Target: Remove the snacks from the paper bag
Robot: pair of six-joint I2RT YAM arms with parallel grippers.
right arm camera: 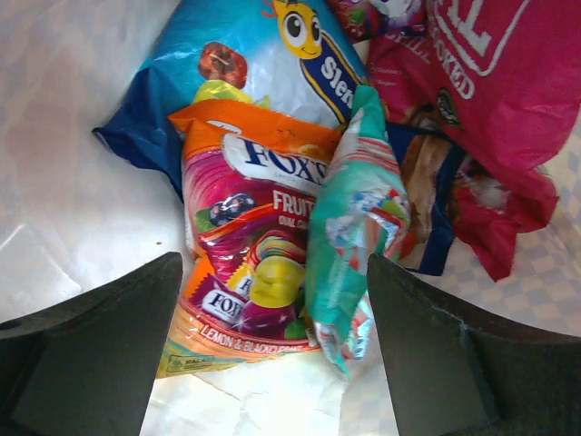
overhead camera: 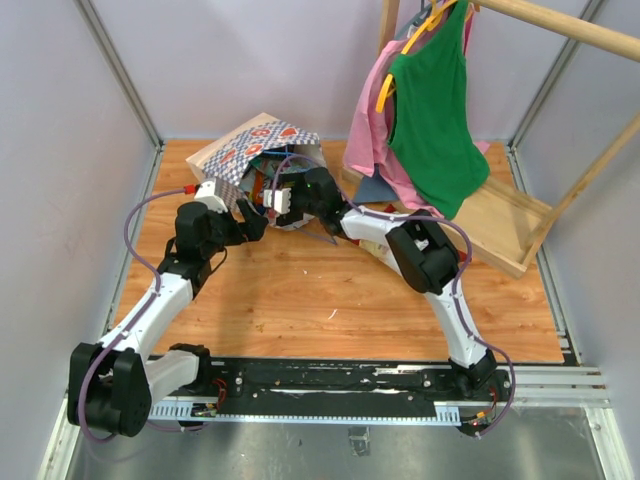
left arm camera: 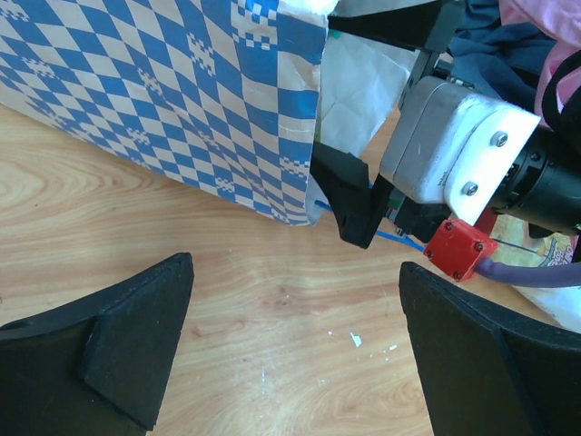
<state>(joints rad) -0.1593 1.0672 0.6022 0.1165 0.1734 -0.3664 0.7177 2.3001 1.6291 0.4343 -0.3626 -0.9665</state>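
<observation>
The paper bag (overhead camera: 262, 140), tan with blue-white checks, lies on its side at the back of the table. My right gripper (overhead camera: 268, 192) reaches into its mouth. Inside, the right gripper (right arm camera: 272, 354) stands open around the lower ends of an orange fruit-candy packet (right arm camera: 245, 245) and a teal packet (right arm camera: 359, 218). Its pads are close to them but not pressed on. Behind these snacks lie a blue packet (right arm camera: 245, 54) and a magenta one (right arm camera: 490, 82). My left gripper (left arm camera: 295, 345) hangs open over bare wood by the paper bag's (left arm camera: 182, 100) corner, holding nothing; from above, the left gripper (overhead camera: 250, 226) sits left of the bag's mouth.
A wooden clothes rack (overhead camera: 500, 220) stands at the back right with a green top (overhead camera: 430, 110) and a pink garment (overhead camera: 365, 130) hanging from it. A dark blue cloth (overhead camera: 375, 188) lies at its foot. The two wrists sit close together at the bag's mouth.
</observation>
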